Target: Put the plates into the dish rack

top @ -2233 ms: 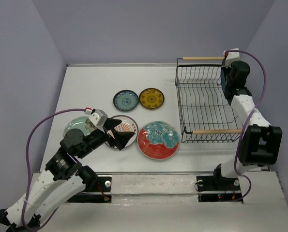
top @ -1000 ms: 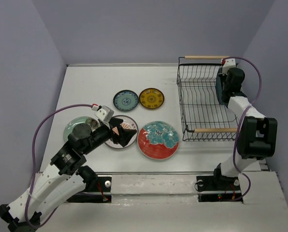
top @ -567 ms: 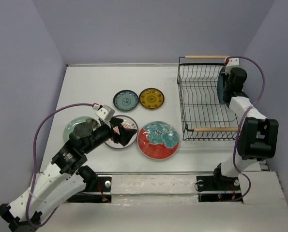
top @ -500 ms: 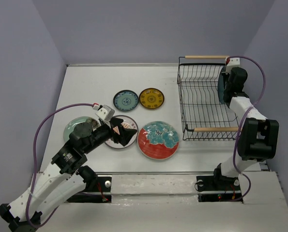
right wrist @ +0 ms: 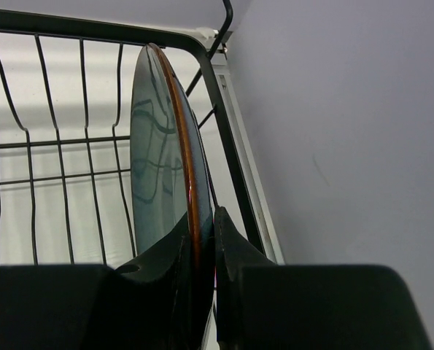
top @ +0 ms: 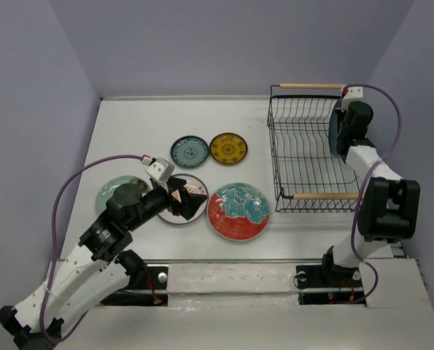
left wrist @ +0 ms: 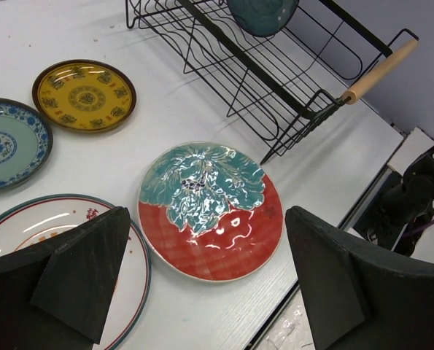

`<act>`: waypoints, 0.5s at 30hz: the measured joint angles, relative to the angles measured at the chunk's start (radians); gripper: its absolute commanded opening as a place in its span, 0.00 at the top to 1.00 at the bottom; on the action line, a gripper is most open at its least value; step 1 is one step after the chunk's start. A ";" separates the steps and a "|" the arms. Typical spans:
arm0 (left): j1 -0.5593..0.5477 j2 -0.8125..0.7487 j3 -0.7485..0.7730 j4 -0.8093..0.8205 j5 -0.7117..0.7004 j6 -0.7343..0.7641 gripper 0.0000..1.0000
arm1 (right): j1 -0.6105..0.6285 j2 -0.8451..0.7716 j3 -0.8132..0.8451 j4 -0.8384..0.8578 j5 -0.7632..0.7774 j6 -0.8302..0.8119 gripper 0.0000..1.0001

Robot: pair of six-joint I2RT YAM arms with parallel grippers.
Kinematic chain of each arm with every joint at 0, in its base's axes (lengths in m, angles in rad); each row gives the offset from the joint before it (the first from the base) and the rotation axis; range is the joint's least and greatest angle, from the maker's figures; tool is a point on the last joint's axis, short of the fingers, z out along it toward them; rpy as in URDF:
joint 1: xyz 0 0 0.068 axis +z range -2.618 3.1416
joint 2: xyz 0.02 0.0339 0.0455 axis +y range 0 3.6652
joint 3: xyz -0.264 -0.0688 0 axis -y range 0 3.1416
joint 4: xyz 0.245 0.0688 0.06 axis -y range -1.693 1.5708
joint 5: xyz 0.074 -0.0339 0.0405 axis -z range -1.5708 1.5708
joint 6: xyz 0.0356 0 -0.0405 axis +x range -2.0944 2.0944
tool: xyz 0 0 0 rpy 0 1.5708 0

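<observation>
- My right gripper (right wrist: 200, 244) pinches the rim of the round dark teal ceramic plate (right wrist: 155, 160). The plate stands on edge inside the rectangular black wire dish rack (top: 304, 157), close beside its right-hand wall. I cannot tell whether it sits in a slot.
- The rack stands at the far right of the white table (top: 144, 120), with a light wooden rod handle at its far end and another at its near end.
- My left gripper (top: 193, 203), fingers spread wide and holding nothing, hovers over the white plate with the orange centre (left wrist: 27, 222).
- The large red plate with the teal centre (left wrist: 209, 211) lies flat just right of that white plate.
- Farther back, the small blue-patterned plate (top: 190, 152) and the small yellow-brown plate (top: 228, 148) lie side by side.
- The pale mint plate (top: 109, 191) lies at the left, partly hidden under my left arm.
</observation>
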 measured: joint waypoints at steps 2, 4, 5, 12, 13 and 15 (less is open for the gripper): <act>0.002 0.004 0.000 0.000 0.000 0.000 0.01 | -0.001 0.009 0.000 0.006 -0.003 0.003 0.93; 0.006 0.007 0.000 0.000 0.000 0.000 0.01 | -0.001 0.023 0.000 0.018 -0.011 -0.001 0.93; 0.006 0.009 0.000 0.000 0.000 0.000 0.01 | -0.001 0.029 0.000 0.023 -0.015 -0.003 0.93; 0.016 0.019 0.000 0.000 0.001 0.000 0.01 | -0.001 0.050 0.002 0.045 -0.022 -0.008 0.90; 0.019 0.021 0.000 0.000 0.002 0.000 0.01 | -0.001 0.053 0.005 0.047 -0.021 -0.008 0.87; 0.021 0.025 0.000 0.000 0.004 0.000 0.01 | -0.001 0.060 0.009 0.053 -0.018 -0.008 0.71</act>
